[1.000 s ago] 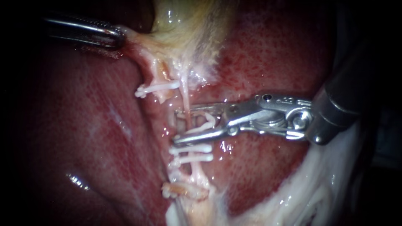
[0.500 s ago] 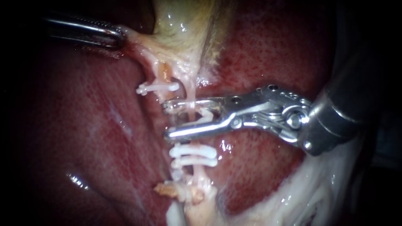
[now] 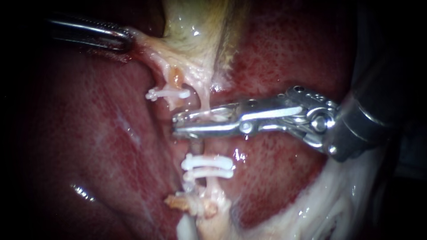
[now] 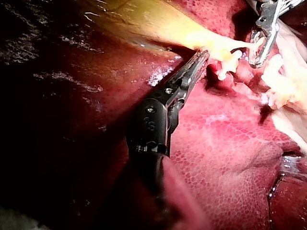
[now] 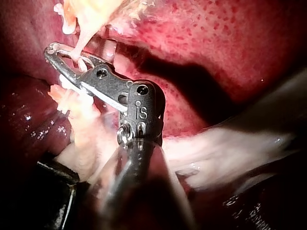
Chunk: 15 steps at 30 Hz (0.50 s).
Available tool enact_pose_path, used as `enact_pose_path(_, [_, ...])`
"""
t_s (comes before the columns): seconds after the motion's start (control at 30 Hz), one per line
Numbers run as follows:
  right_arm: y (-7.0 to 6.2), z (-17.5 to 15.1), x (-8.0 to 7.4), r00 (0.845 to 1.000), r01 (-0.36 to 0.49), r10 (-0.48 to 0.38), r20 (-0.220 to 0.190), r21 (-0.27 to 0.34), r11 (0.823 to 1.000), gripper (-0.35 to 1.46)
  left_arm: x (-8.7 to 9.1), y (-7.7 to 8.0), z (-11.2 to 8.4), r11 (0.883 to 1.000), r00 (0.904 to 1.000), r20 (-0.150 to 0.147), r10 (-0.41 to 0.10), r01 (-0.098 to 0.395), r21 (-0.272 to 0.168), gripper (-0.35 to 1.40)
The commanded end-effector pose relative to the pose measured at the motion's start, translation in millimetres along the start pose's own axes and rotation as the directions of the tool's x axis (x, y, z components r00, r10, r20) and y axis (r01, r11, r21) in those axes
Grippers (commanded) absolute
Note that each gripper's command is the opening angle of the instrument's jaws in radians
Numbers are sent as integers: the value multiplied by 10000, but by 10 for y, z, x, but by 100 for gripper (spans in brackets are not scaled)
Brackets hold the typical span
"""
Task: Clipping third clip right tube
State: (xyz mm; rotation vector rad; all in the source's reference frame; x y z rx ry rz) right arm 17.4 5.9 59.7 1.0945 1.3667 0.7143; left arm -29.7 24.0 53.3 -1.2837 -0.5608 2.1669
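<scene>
My right instrument (image 3: pixel 184 123) comes in from the right, and its jaws are squeezed almost together across the thin pale right tube (image 3: pixel 204 101). A white clip (image 3: pixel 218 118) is pressed between them. Two white clips (image 3: pixel 207 167) sit on the same tube just below the jaws. The left tube carries one clip (image 3: pixel 168 94). My left instrument (image 3: pixel 126 40) is shut on pale tissue at the neck of the gallbladder (image 3: pixel 195 26) and holds it taut. The left wrist view shows that grip (image 4: pixel 201 53). In the right wrist view the tube (image 5: pixel 80 42) enters midway along the jaws.
Red liver (image 3: pixel 89 133) lies on both sides of the tubes. White stringy tissue (image 3: pixel 320 209) spreads under my right instrument's shaft. A frayed stump (image 3: pixel 195 204) sits below the two lower clips.
The right instrument's jaws stood wide around the tube with an open clip. They have since slid a little further across it and closed, flattening the clip. The left instrument has held still.
</scene>
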Motion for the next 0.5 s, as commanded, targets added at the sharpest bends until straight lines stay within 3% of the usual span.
enact_pose_path(0.03, [0, 1, 1, 9996, -279, 279, 69, -6, 9996, -35, 0, 0, 0, 10000, 10000, 0, -1, 1, 0, -35])
enact_pose_path(0.23, [1, 4, -3, 9987, -261, 257, 430, 90, 9996, -35, 0, 0, 0, 10000, 10000, 0, -1, 1, -1, -35])
enact_pose_path(0.47, [2, 3, -4, 9986, -247, 239, 476, 152, 9996, -35, 1, 0, 1, 10000, 10000, 0, -4, 4, 3, -35])
enact_pose_path(0.5, [3, 2, -5, 9984, -302, 297, 485, 106, 9995, -22, 1, 0, 1, 10000, 10000, -2, 56, -56, 3, -35])
